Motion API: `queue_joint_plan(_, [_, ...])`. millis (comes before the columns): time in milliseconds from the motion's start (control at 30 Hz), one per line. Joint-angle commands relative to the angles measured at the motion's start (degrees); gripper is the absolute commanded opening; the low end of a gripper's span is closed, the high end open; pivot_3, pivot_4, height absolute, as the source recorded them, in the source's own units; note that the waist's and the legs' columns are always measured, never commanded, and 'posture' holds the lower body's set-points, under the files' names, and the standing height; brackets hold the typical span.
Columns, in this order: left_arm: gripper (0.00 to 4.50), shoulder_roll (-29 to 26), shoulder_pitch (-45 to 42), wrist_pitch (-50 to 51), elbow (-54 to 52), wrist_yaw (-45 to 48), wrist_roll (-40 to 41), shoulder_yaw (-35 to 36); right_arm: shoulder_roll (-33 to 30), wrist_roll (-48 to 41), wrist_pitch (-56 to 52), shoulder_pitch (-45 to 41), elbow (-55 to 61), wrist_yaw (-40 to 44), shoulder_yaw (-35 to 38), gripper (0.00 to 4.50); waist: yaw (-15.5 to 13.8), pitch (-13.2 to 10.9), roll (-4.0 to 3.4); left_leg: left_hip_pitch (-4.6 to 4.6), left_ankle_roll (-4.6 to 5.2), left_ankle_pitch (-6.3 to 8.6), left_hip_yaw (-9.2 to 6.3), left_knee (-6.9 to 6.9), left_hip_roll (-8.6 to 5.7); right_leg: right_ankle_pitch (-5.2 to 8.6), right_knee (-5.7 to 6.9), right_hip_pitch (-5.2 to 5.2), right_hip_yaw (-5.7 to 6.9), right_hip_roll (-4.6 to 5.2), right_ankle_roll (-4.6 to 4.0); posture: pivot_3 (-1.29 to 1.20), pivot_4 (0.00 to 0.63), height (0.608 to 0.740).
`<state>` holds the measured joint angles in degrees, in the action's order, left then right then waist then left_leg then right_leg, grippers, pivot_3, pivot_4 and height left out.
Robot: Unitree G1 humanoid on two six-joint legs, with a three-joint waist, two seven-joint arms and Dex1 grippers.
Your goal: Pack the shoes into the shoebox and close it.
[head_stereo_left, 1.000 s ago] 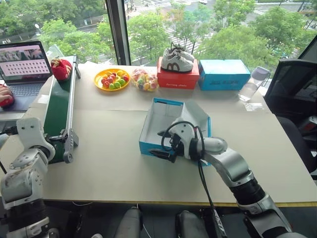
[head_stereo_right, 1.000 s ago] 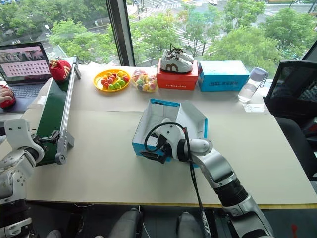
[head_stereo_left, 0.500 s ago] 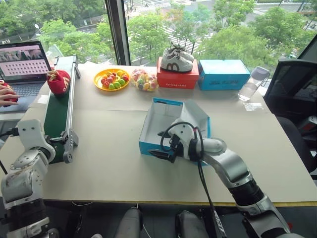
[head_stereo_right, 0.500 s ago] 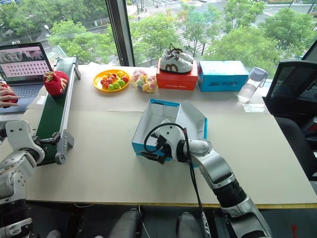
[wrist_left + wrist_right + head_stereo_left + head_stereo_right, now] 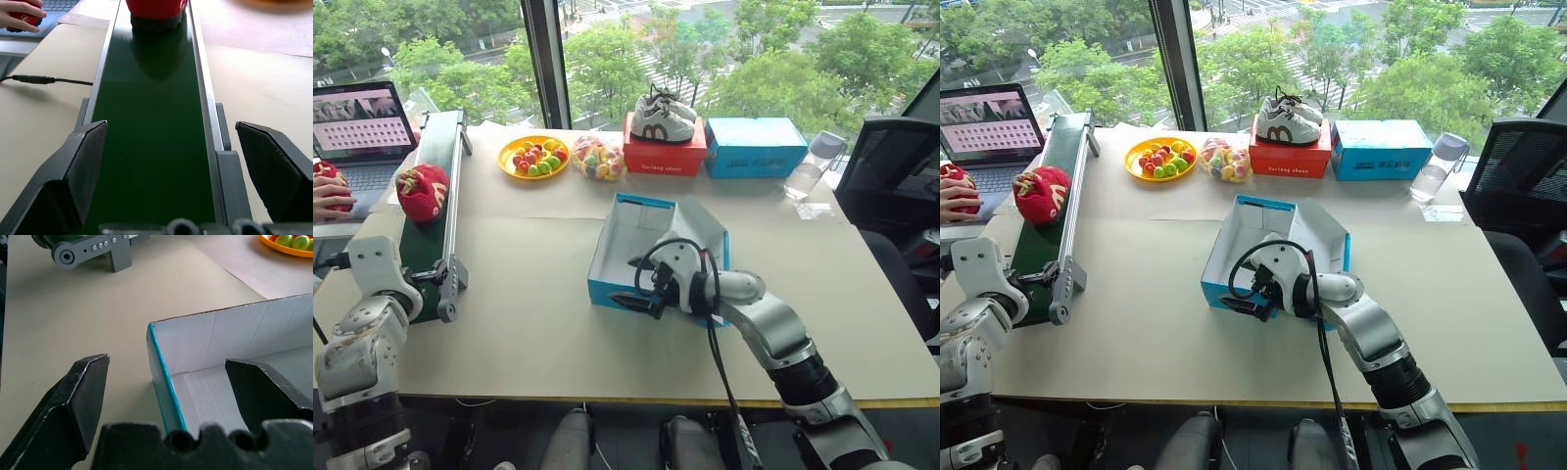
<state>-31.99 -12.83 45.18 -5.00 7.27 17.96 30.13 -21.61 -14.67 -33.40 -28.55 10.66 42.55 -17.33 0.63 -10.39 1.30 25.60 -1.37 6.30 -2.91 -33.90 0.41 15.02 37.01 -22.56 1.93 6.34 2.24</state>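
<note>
1. The table (image 5: 538, 294), a wide beige top, is carrying everything; one green conveyor belt (image 5: 431, 220) is lying along its left side.
2. The shoebox (image 5: 636, 235) is sitting open near the middle of the table: bright blue outside, white and bare inside, its lid (image 5: 705, 227) standing up on the right.
3. Two more boxes are standing at the far edge, one red box (image 5: 664, 157) with a pair of white sneakers (image 5: 663, 117) on top, and one blue box (image 5: 756, 147) just beside it.
4. One laptop (image 5: 362, 132) is sitting at the far left, where a person's hand (image 5: 325, 196) is holding one red shoe (image 5: 954, 178).
5. One yellow plate of fruit (image 5: 534, 157), one clear bag of sweets (image 5: 597, 157) and one bottle (image 5: 806, 166) are making up the rest.
6. One red shoe with yellow pattern (image 5: 421, 191) is riding on the belt, well apart from the shoebox.
7. The right pincer (image 5: 164, 382) is gaping wide, straddling the shoebox's near-left corner, gripping nothing.
8. The left pincer (image 5: 176, 152) is gaping wide at the belt's near end, one finger on each side of it, holding nothing.
</note>
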Motion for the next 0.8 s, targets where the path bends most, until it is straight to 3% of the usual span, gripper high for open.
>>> queue_joint_plan(33, [4.50,-0.65,0.13,-1.03,-0.71,-0.04,-0.63,0.41,0.11,-0.20,1.70,-0.36,1.84,0.06,1.51,4.47,0.00,0.00,0.00,0.00,0.00,0.00,0.00,0.00,0.00,0.00,0.00,0.00,0.00,0.00,0.00,0.00,0.150,0.740])
queue_joint_plan(667, [4.50,0.07,0.70,2.73,0.46,-1.12,-0.68,-0.34,-0.25,-0.28,1.58,-0.09,2.27,-0.25,2.10,4.47,-0.01,0.00,0.01,-0.02,0.00,0.00,0.00,0.00,0.00,0.00,0.00,0.01,0.00,0.00,0.00,0.00,0.150,0.740])
queue_joint_plan(800, [3.35,1.01,-0.01,2.15,-1.19,-1.22,0.19,0.30,-0.26,-0.34,1.53,-0.12,2.38,-0.39,2.34,4.50,-0.18,0.00,0.01,-0.02,-0.01,0.00,0.00,0.00,0.00,0.00,0.01,0.02,0.00,0.01,0.00,0.00,0.150,0.740])
